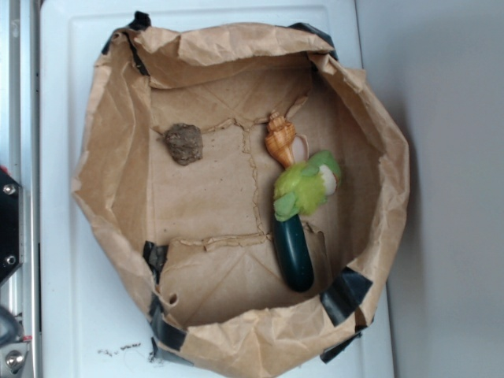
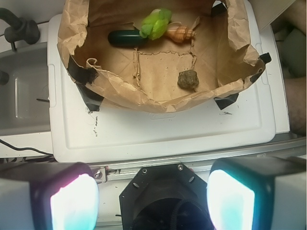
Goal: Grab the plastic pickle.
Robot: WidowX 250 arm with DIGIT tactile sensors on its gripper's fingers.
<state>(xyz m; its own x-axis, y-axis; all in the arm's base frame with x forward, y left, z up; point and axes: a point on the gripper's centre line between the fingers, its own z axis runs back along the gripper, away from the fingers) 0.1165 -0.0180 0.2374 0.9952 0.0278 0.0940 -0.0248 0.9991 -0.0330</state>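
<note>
The plastic pickle is a glossy dark green cylinder lying on the floor of a brown paper bag tray. One end of it is tucked under a light green plush toy. A tan spiral seashell lies beyond the plush. My gripper is open, its two glowing pads wide apart with nothing between them. It hangs well back from the bag, over the robot's base, and does not show in the exterior view.
A brown lumpy ball sits in the bag's other half. The bag rests on a white lid, its corners held with black tape. A metal rail runs below the lid.
</note>
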